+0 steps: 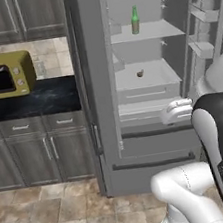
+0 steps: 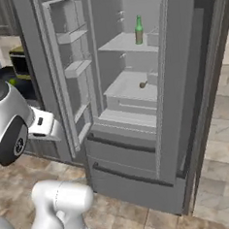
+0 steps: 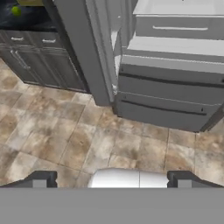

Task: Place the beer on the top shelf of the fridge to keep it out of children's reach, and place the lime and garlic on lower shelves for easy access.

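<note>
Nearest to me, the end effector has its fingers spread wide apart and carries nothing; I have it aimed down at the tiled floor in front of the fridge, pulled back out of the compartment. One item is left to fetch, I judge: the lime, sitting on the dark worktop left of the fridge, near the yellow microwave. Further in, the garlic rests on a lower shelf, within easy reach as asked. Furthest and highest, the beer stands upright on the top shelf, away from children. Both fridge doors stand open.
</note>
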Tool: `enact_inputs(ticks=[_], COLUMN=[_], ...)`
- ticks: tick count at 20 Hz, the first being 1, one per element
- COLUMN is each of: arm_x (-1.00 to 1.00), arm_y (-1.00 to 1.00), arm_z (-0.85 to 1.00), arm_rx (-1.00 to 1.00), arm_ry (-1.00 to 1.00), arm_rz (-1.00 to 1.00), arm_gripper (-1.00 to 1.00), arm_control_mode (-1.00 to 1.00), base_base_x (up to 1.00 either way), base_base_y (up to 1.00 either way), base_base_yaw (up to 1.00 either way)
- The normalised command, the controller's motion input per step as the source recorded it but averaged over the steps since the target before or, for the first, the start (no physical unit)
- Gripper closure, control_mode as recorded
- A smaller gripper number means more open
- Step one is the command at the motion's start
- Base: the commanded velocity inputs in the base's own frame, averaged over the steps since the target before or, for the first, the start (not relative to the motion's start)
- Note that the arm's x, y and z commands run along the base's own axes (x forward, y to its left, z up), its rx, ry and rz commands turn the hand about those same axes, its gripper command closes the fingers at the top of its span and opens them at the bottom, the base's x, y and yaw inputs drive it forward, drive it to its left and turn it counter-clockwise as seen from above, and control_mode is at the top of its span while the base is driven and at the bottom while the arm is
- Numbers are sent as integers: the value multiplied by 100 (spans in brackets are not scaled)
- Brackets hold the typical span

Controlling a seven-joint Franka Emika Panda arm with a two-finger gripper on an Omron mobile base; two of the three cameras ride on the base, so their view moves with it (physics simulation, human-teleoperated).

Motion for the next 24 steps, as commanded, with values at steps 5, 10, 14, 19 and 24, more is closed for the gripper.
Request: enact_inputs(ticks=[5,10,14,19,24], arm_x=[0,0,0,0,0], arm_y=[0,0,0,0,0], arm_z=[0,0,0,0,0], arm_rx=[0,0,0,0,0], arm_ry=[0,0,0,0,0], arm_rz=[0,0,0,0,0], arm_gripper=[-100,-100,-100,-100,-100], arm_control_mode=[100,100,100,100,100], base_base_x=[-1,46,96,100,100], base_base_y=[69,78,60,47,38], base_base_yaw=[49,41,29,8,-4])
